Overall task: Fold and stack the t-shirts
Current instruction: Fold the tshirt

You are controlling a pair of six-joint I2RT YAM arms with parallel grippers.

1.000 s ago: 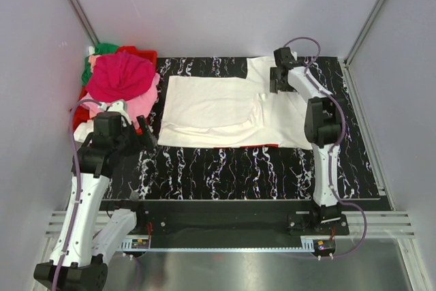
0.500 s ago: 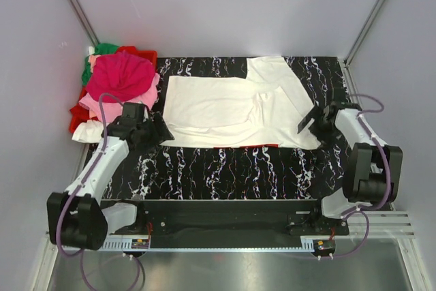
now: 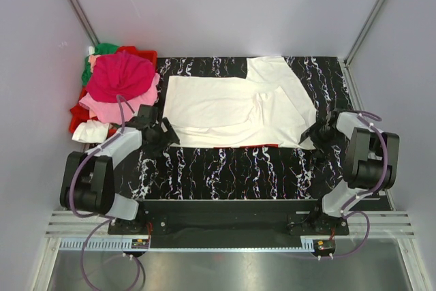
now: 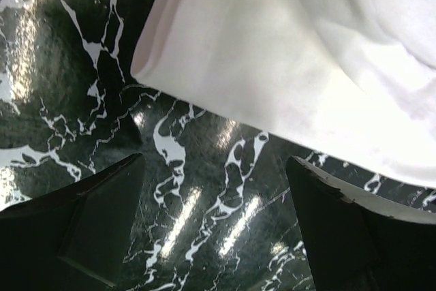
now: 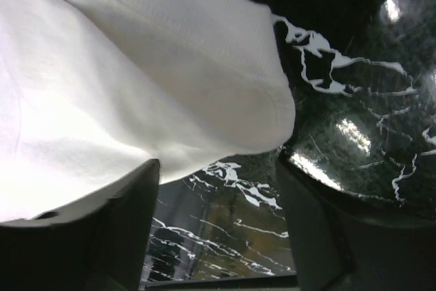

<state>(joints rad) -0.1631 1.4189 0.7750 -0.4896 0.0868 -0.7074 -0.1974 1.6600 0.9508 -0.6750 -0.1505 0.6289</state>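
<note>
A large white t-shirt (image 3: 231, 110) lies spread on the black marbled table (image 3: 225, 168), partly folded, with a thin red strip along its near hem (image 3: 248, 146). My left gripper (image 3: 163, 134) is low at the shirt's near-left corner. In the left wrist view it (image 4: 214, 161) stands open, with the white corner (image 4: 157, 59) just beyond its fingertips and only table between them. My right gripper (image 3: 315, 138) is at the near-right corner. The right wrist view shows it (image 5: 214, 168) open, with the shirt's rounded corner (image 5: 252, 120) hanging at its fingertips.
A heap of other t-shirts sits at the far left: magenta (image 3: 121, 76) on top, then pink (image 3: 102, 105), green (image 3: 102, 49) and white (image 3: 87, 131). They lie over red cloth (image 3: 144, 52). White walls close in both sides.
Both arms swung down to the shirt's near corners; the right came from the far-right sleeve. The right jaws have narrowed somewhat. The shirt has not shifted.
</note>
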